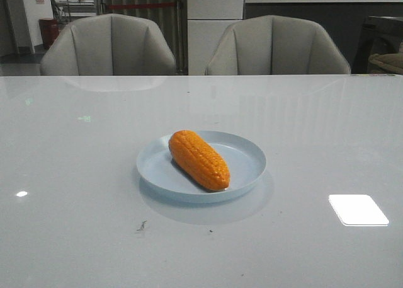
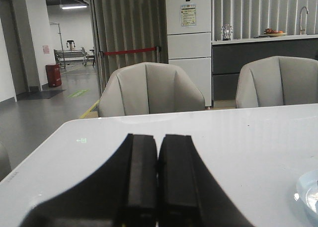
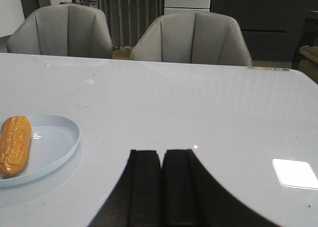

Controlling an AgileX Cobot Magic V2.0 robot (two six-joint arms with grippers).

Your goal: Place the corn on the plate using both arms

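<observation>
Glossy white desk [image 1: 75, 237] with two grey chairs [image 1: 108, 45] behind it carries the pale blue plate [image 1: 249, 159], and the corn [image 1: 198, 159] lies inside it on a diagonal, clear of the rim. Left gripper [image 2: 158, 180] and right gripper [image 3: 162, 187] each show jaws pressed together, holding nothing, well apart from the plate. Placement judged complete; the sound course is to keep both arms back and leave the cob undisturbed

Corn [image 3: 14, 145] lying on plate [image 3: 59, 142]; right end effector [image 3: 161, 160] closed, empty, well apart
</observation>
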